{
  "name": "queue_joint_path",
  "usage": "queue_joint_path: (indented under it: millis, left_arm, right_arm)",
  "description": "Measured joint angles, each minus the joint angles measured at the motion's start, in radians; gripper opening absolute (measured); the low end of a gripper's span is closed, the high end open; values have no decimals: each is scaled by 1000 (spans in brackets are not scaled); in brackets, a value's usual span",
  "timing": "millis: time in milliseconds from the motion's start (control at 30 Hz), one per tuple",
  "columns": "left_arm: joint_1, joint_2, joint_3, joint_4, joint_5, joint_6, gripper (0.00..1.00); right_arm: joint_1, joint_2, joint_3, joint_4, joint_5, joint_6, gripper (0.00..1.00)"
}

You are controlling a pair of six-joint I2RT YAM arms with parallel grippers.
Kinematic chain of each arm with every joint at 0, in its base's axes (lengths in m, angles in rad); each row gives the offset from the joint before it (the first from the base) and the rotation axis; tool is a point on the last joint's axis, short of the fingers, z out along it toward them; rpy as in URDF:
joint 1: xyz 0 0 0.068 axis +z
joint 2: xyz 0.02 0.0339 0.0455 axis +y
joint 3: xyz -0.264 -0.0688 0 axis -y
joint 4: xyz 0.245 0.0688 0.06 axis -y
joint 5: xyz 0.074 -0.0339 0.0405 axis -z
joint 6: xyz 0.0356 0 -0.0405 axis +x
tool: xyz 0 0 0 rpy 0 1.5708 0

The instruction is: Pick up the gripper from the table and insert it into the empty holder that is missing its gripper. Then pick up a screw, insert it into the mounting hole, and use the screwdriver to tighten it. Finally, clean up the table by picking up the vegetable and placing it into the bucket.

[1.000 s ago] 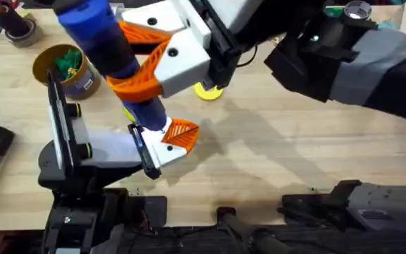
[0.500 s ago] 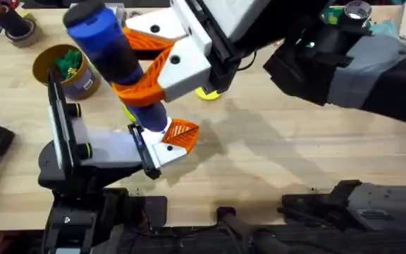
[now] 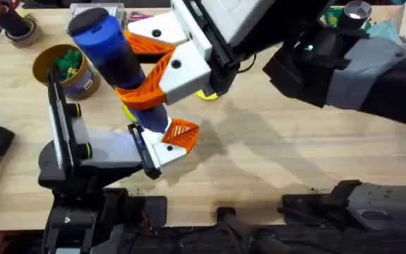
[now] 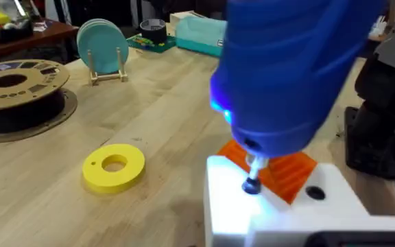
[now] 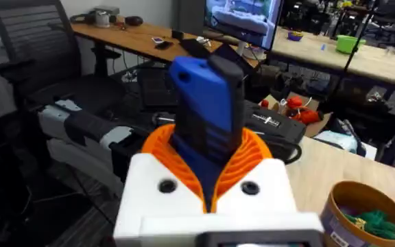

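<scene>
My right gripper (image 3: 131, 67) reaches in from the upper right, its orange pads (image 5: 252, 161) shut on the blue screwdriver (image 3: 111, 53). The screwdriver leans down to my left gripper (image 3: 157, 130), which lies closed near the table's front left. Its lit bit presses on the dark screw (image 4: 252, 185) in the white holder (image 4: 280, 213). The orange ribbed gripper (image 4: 286, 171) sits seated in that holder. The tan bucket (image 3: 72, 79) stands at the back left with green stuff inside. A yellow-green sliver (image 3: 127, 113), maybe the vegetable, peeks out beside the screwdriver.
A flat yellow ring (image 4: 113, 165) lies just beyond the holder, half hidden under the right gripper in the overhead view. A brown filament spool (image 4: 16, 96) and teal plates in a rack (image 4: 101, 44) stand farther back. Bare wood stretches to the right.
The screwdriver's top end has shifted slightly right and toward the front, standing a bit steeper. Its bit stays on the holder. The left arm has not moved.
</scene>
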Motion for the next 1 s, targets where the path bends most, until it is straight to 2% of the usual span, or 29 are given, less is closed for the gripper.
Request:
queue_joint_path:
  millis: [1000]
  left_arm:
    - [0,0,0,0,1,0,4]
  right_arm:
    - [0,0,-18,-5,8,-12,27]
